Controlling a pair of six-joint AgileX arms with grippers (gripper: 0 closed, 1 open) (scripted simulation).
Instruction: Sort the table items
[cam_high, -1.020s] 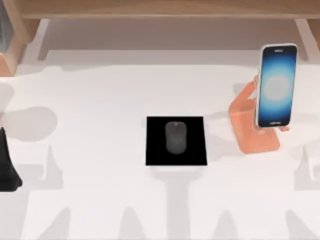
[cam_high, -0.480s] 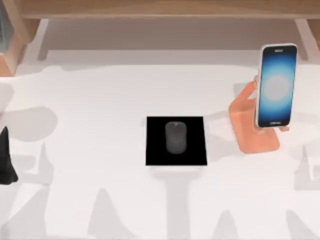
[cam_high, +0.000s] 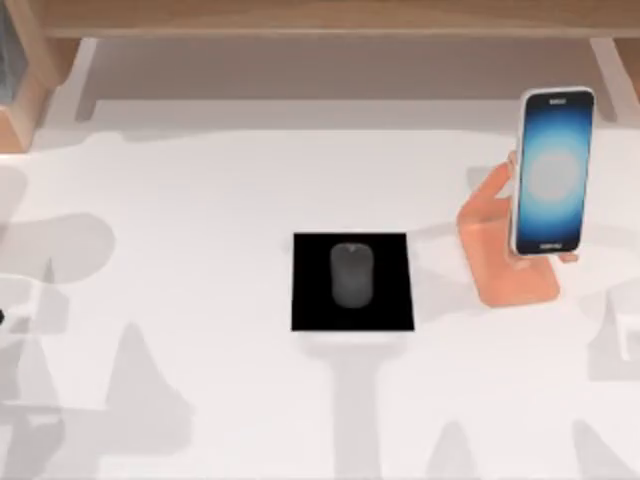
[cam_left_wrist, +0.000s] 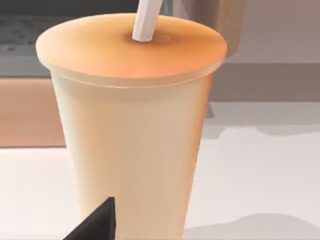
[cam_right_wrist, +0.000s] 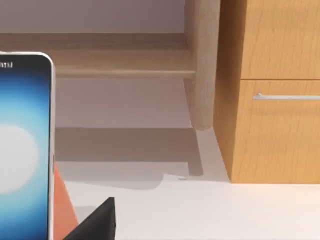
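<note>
Near left edge of the tabletop (cam_high: 200, 400): the dark shape of the left arm, seen there a second ago, has slid out past the left side; only a sliver remains at the edge, with broad arm shadows on the near-left surface. In the left wrist view the left hand (cam_left_wrist: 95, 222) shows as one dark finger tip just in front of a tall orange cup (cam_left_wrist: 132, 135) with a flat lid and white straw (cam_left_wrist: 147, 20); how far it is open cannot be told, and it appears to hold nothing. The right hand (cam_right_wrist: 95, 220) likewise shows one dark tip; opening not readable.

Centre: the mouse (cam_high: 351, 274) lies on the black mat (cam_high: 310, 300), unmoved.

Far right: the smartphone (cam_high: 552, 172) stands propped upright on the orange stand (cam_high: 500, 270), screen lit, unmoved.

Judgement: both items look placed but the left arm is reaching for the cup, so the sorting is still under way.
</note>
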